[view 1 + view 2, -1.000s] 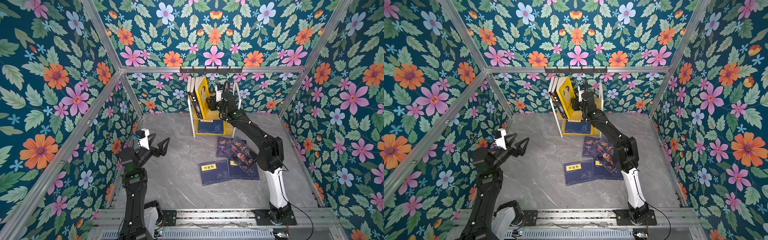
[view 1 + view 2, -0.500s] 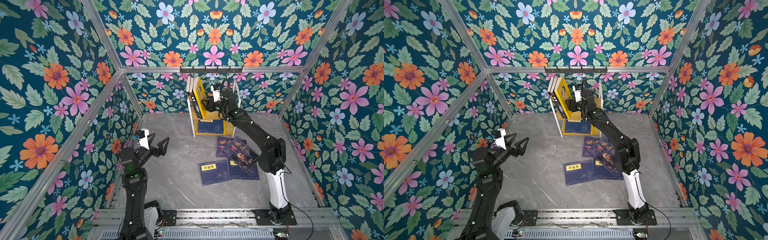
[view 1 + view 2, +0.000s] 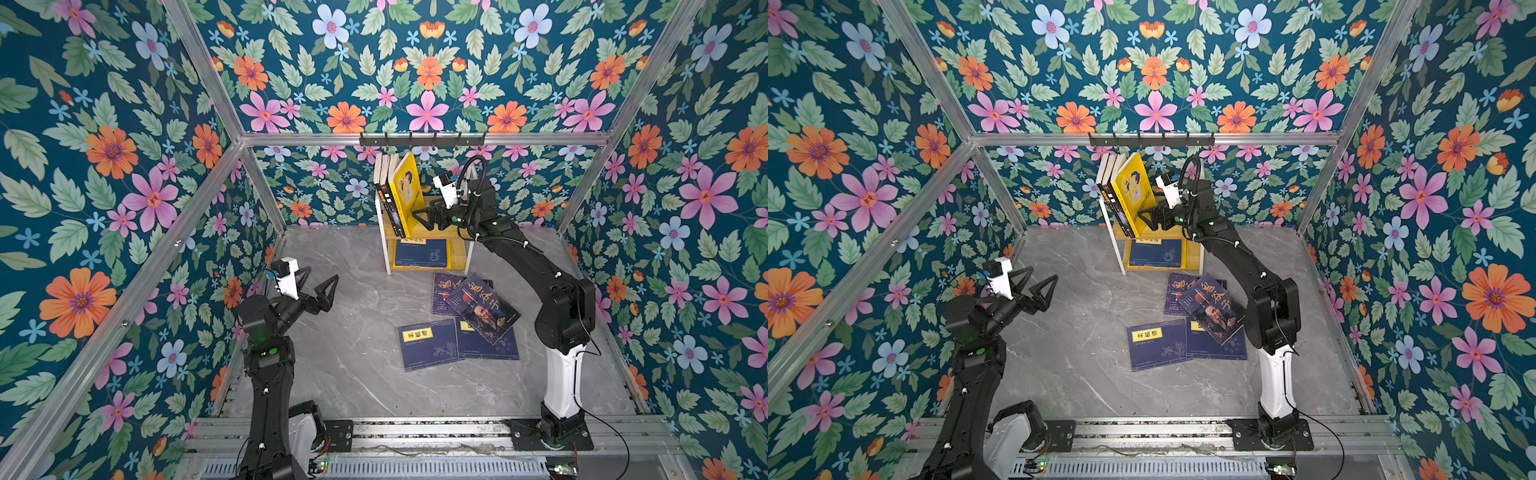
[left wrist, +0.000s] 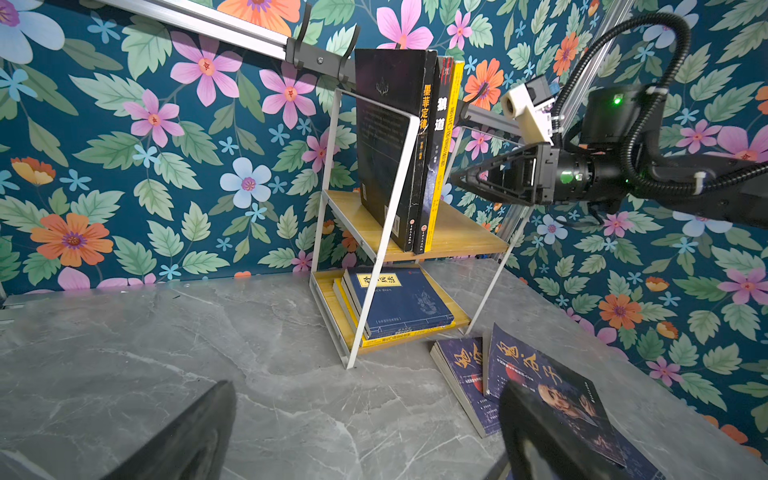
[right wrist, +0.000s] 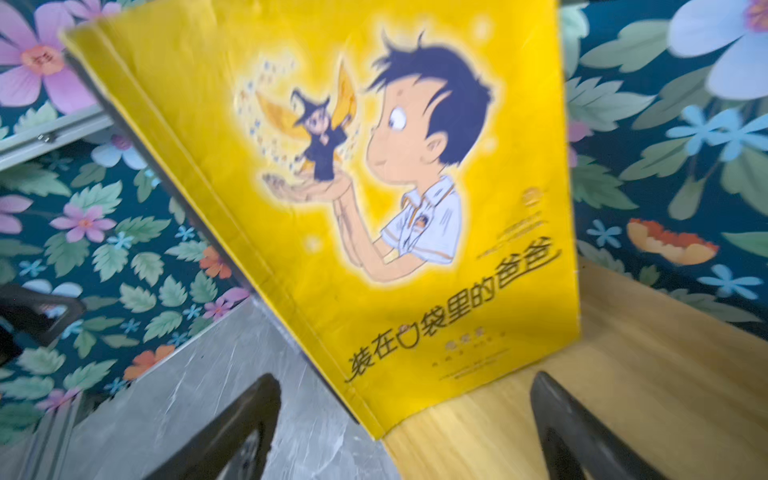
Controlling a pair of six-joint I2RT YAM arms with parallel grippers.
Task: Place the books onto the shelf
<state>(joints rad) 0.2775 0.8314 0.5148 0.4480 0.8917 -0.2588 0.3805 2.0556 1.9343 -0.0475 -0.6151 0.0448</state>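
1. Floral-walled cell, grey table (image 3: pixel 353 332); shelf (image 3: pixel 458 255) at the middle of the back edge.
2. Right claw (image 3: pixel 417 216): wide open, empty, just beside yellow book (image 3: pixel 405 191), outermost of three leaning at the left end of the upper board (image 4: pixel 463 232).
3. Left claw (image 3: pixel 322 277): wide open, empty, near the left edge.
4. Four loose books (image 3: pixel 428 345) lie flat right of centre.
5. Risk: a finger clips the cover on retreat and the unsupported row topples.

White-painted metal frame and pale matt wood boards on the shelf (image 4: pixel 465 235), glossy paper cover on the yellow book (image 5: pixel 374 249), smooth grey marble-look tabletop (image 4: pixel 208 332), matt black plastic on the right gripper (image 3: pixel 417 218).
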